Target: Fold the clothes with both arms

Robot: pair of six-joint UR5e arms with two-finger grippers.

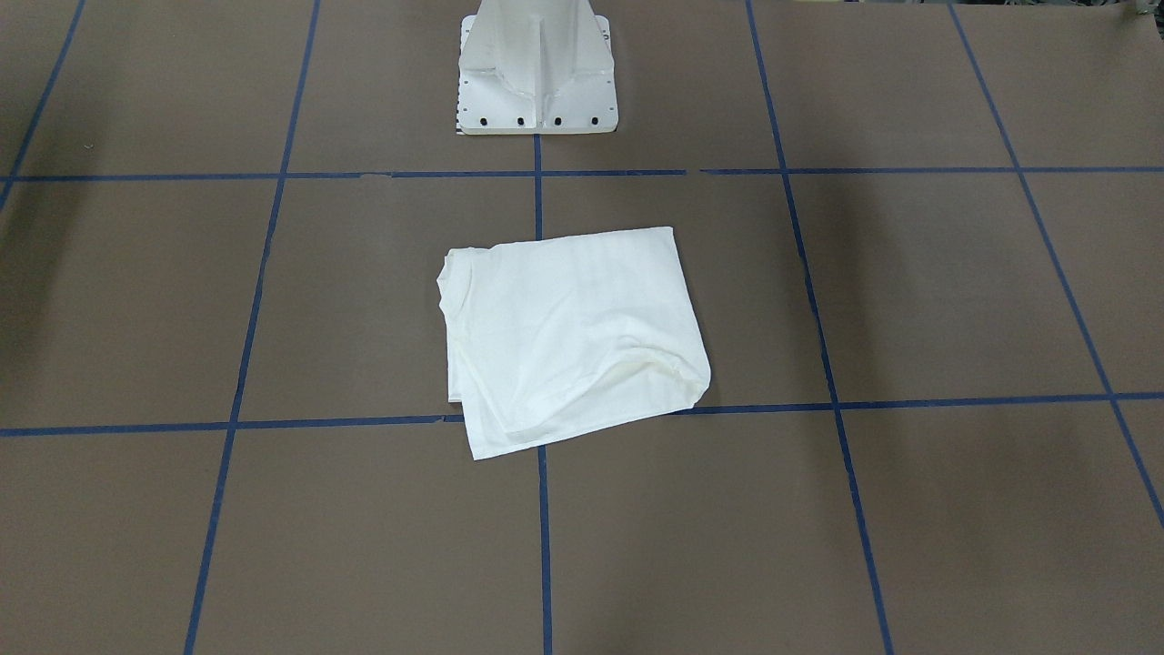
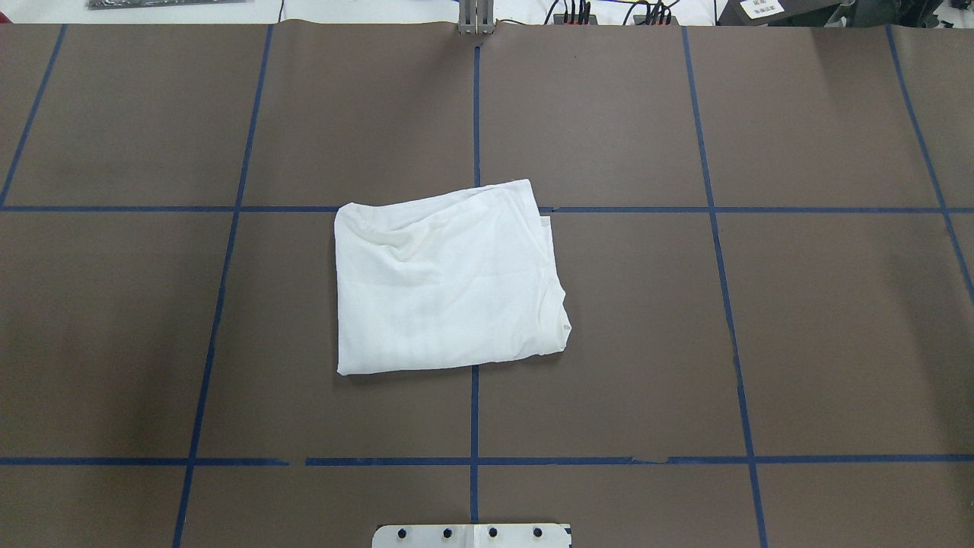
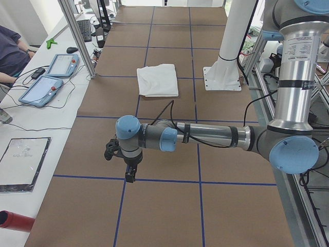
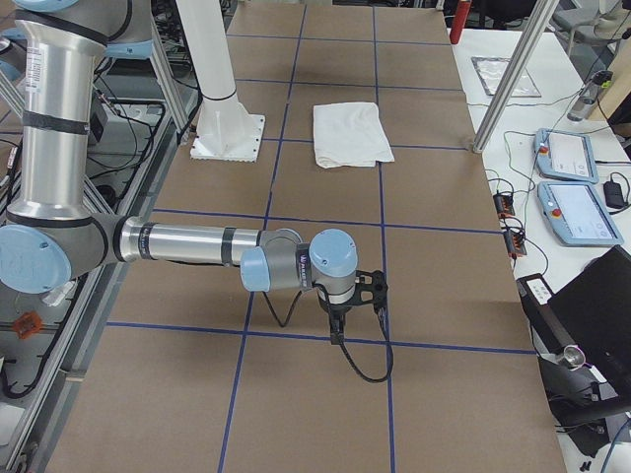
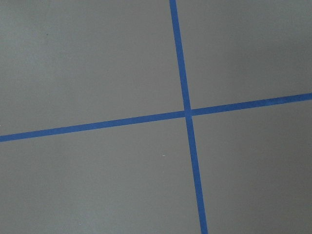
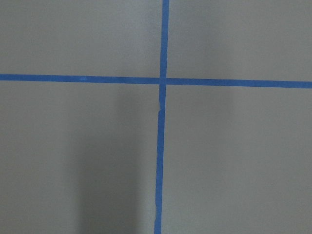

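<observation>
Shirt (image 2: 449, 281) lies folded on the table (image 2: 799, 342), at 12 o'clock from the white base (image 2: 472, 535). The left gripper (image 3: 130, 176) and right gripper (image 4: 337, 335) hang far off; spread or pressed together, I cannot tell. The shirt's bumpy 3 o'clock edge likely needs gentle smoothing.

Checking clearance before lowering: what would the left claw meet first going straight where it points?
The left claw points down; probably the bare table near a blue tape crossing, nothing else beneath.
</observation>
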